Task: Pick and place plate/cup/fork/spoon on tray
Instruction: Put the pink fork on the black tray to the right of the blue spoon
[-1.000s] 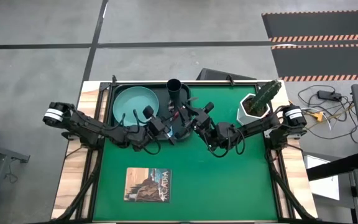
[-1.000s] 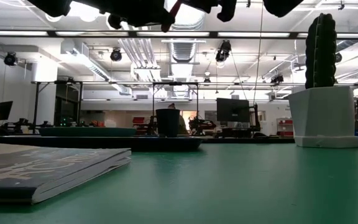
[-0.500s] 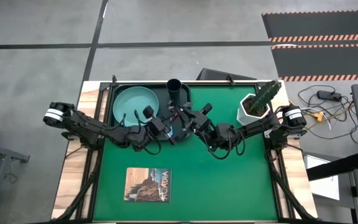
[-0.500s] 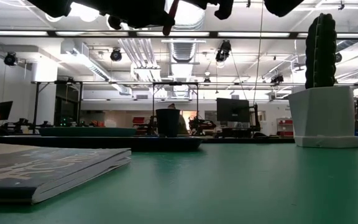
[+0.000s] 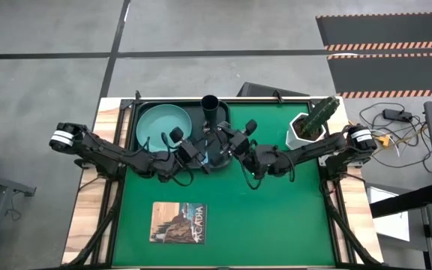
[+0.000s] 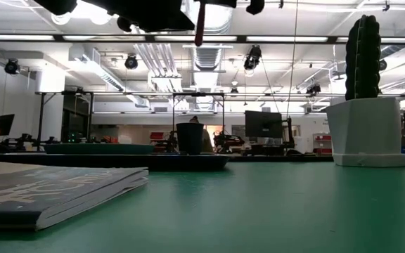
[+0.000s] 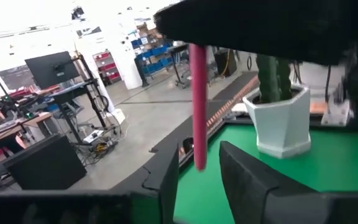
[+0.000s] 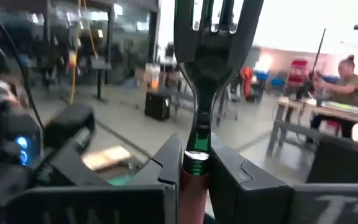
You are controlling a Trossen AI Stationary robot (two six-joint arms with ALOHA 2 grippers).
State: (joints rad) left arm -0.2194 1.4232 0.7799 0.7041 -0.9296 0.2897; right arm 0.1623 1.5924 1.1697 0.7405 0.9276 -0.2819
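The black tray (image 5: 136, 142) lies at the table's far left and holds the teal plate (image 5: 163, 126) and the black cup (image 5: 210, 107). My right gripper (image 8: 194, 155) is shut on the red-handled fork (image 8: 210, 37) high above the tray's right part (image 5: 225, 142). The handle hangs down in the low view (image 6: 200, 21) and in the left wrist view (image 7: 197, 106). My left gripper (image 7: 199, 180) is open just left of the right one (image 5: 190, 150), its fingers below and on either side of the handle's free end, apart from it. The spoon does not show plainly. My right gripper pinches the fork between its two fingers at the top of the red handle (image 8: 194, 173), just below the metal neck. The fork stands upright, tines up, handle hanging below the fingers, lifted clear of the tray and table.
A white pot with a green cactus (image 5: 311, 124) stands at the far right. A book (image 5: 178, 223) lies near the front left on the green mat (image 5: 276, 217). The two arms meet close together above the tray's right edge.
My right gripper has gone a little toward the table's left, over the tray, with the fork. The fork's handle, slanted before, now hangs straight down and reaches lower in the low view.
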